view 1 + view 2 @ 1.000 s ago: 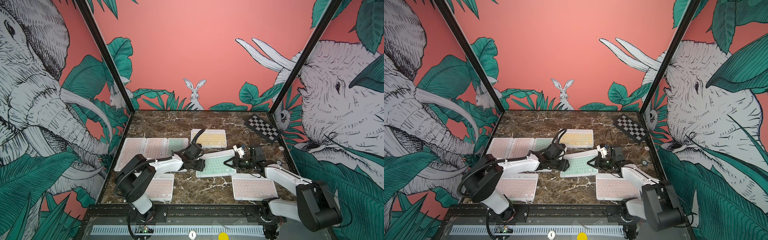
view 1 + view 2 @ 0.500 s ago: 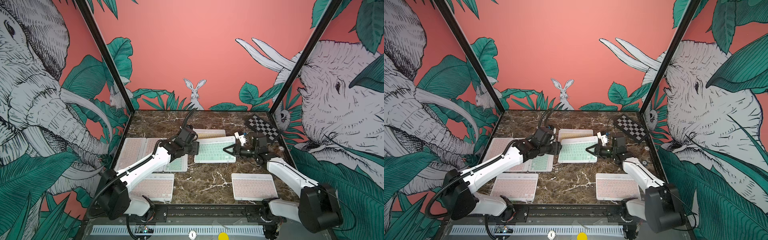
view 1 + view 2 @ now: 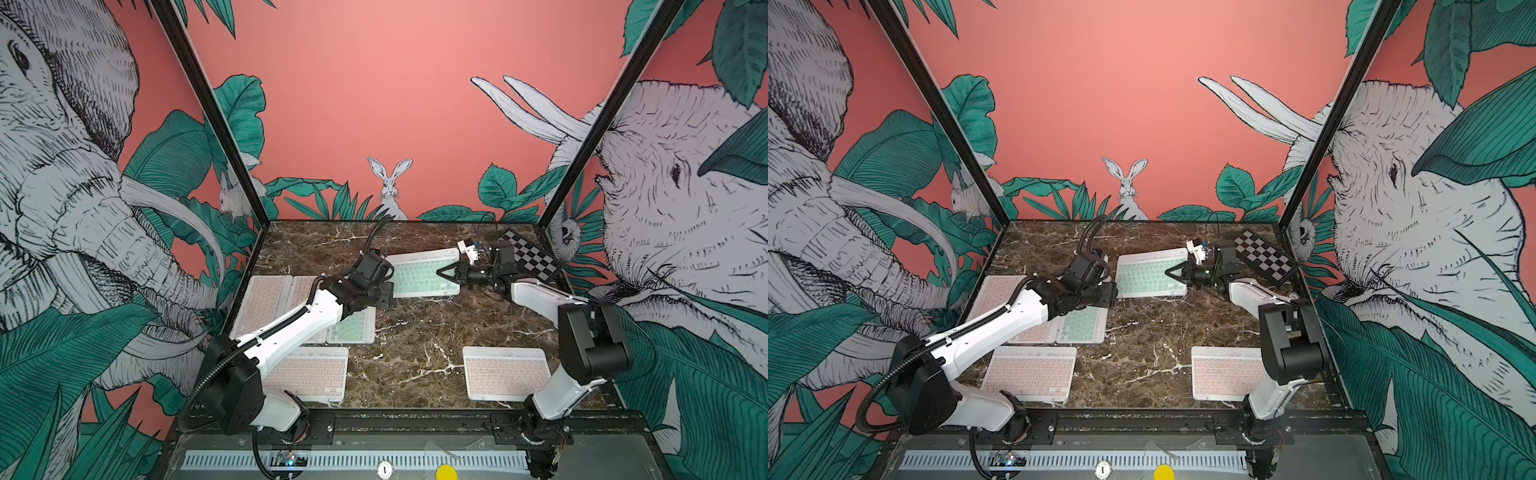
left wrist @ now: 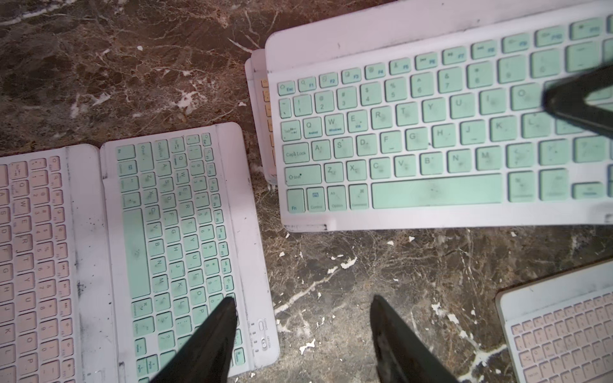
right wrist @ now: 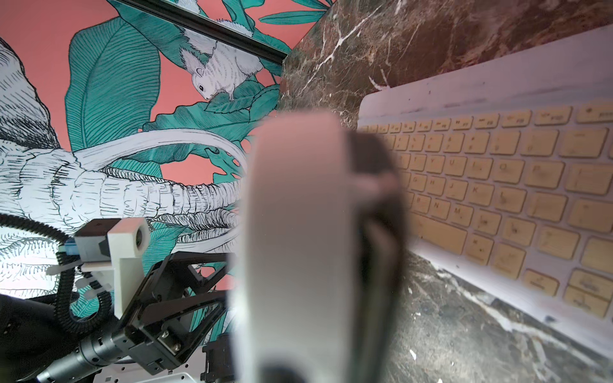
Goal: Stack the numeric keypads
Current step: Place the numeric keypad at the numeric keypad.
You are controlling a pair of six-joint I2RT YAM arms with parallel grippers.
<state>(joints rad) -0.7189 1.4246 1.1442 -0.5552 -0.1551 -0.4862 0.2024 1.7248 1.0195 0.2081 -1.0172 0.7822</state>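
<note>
Stacking was barely begun: the mint keypad was clamped by the right tool over the yellow keypad; the left tool was parted, empty; the other keypads were seen unstacked on the counter.

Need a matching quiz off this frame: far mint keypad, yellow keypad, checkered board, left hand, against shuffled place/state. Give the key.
Things
1. far mint-green-keyed white plastic keypad
2. yellow-keyed white plastic keypad
3. black-and-white checkered flat board
4. black left hand

Place or state
A. open, holding nothing
B. far right corner of the brown marble table
C. clamped at one edge by the right hand
D. underneath another keypad

Pairs: 1-C, 2-D, 3-B, 4-A
</note>
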